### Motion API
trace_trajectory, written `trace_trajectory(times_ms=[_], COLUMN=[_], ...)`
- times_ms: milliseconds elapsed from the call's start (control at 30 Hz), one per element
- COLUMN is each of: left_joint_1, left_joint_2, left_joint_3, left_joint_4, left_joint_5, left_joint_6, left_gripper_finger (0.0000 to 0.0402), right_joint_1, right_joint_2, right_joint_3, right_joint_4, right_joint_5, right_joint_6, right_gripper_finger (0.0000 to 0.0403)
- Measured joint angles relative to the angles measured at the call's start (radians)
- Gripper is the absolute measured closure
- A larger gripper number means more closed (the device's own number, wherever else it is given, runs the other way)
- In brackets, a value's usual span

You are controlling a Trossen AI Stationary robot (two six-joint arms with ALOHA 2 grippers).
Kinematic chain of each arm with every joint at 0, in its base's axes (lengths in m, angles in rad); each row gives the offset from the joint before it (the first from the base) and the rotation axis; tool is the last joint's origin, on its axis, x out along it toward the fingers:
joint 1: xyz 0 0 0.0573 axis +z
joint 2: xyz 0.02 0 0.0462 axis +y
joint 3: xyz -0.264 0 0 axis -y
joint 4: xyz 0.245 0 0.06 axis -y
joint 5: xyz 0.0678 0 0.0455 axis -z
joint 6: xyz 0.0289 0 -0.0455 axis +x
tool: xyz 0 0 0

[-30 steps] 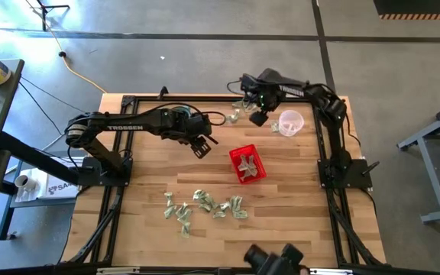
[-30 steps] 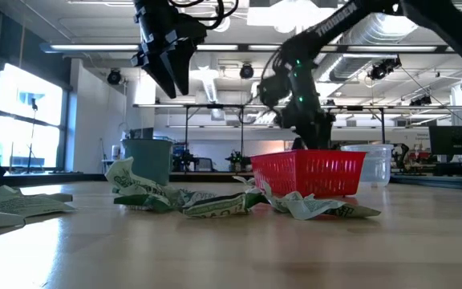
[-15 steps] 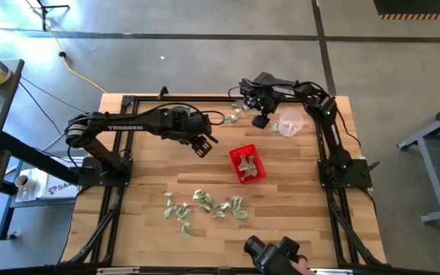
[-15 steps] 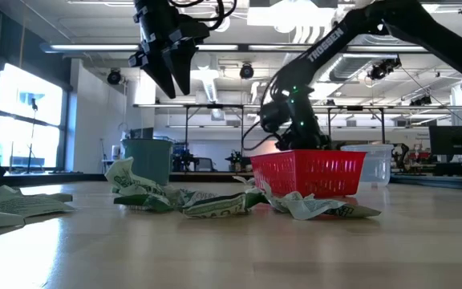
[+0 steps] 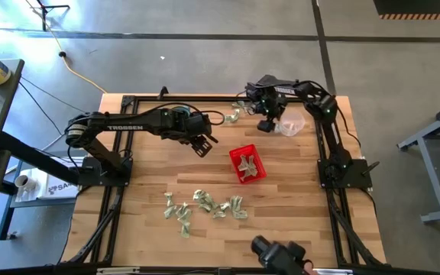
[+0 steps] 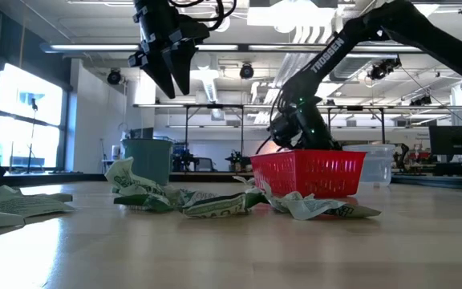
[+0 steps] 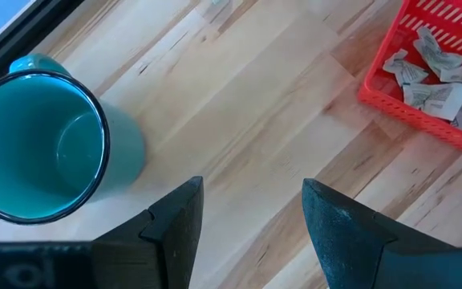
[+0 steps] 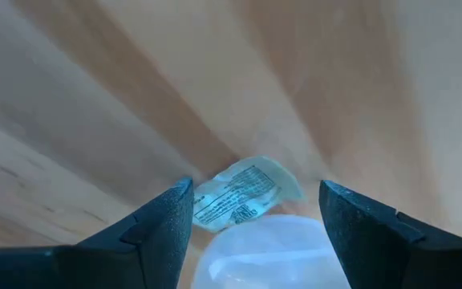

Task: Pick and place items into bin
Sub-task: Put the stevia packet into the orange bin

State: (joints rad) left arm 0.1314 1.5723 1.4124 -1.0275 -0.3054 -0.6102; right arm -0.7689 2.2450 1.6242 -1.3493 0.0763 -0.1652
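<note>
Items are the whole story, and one crumpled piece [image 8: 247, 193] sits right in the gap of the right pincer [image 5: 267, 122], jaws standing wide with nothing held. That piece lies ahead of the pincer, between its two fingers and touching the clear cup [image 5: 289, 123], its long axis running roughly across the gap from finger to finger. So my read is that the coming grab turns on dropping straight onto it without nudging the cup.

Out from there, the red bin [image 5: 247, 164] sits nearer the desk's [image 5: 151, 176] middle than the cup does, with several pieces already inside. The left pincer [image 5: 202, 145], also open and empty, hangs off the bin's far side from the cup. The big scatter of items [image 5: 205, 206] lies beyond the bin, well apart from the cup; the right arm is clearly closer to this lone piece.
</note>
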Motion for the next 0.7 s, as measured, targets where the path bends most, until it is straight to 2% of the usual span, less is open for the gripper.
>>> trace_trajectory(times_ms=[133,233,333,533,567,700], left_joint_1=[0.000,0.000,0.000,0.000,0.000,0.000], left_joint_2=[0.000,0.000,0.000,0.000,0.000,0.000], left_joint_3=[0.000,0.000,0.000,0.000,0.000,0.000], left_joint_4=[0.000,0.000,0.000,0.000,0.000,0.000], left_joint_5=[-0.001,-0.001,-0.002,-0.005,-0.005,-0.005], left_joint_6=[0.002,0.003,0.004,0.004,0.004,0.004], left_gripper_finger=[0.0156,0.0156,0.0156,0.0156,0.0156,0.0156], right_joint_1=[0.002,0.010,0.020,0.033,0.036,0.060], right_joint_2=[-0.007,-0.007,-0.004,0.000,0.001,0.003], right_joint_3=[-0.046,-0.059,-0.056,-0.032,-0.025,0.030], right_joint_4=[0.012,0.012,0.014,0.019,0.019,0.026], right_joint_5=[0.000,0.000,-0.004,-0.009,-0.010,-0.051], right_joint_6=[-0.018,-0.019,-0.036,-0.048,-0.050,-0.040], right_gripper_finger=[0.0153,0.0182,0.0235,0.0374,0.0388,0.0382])
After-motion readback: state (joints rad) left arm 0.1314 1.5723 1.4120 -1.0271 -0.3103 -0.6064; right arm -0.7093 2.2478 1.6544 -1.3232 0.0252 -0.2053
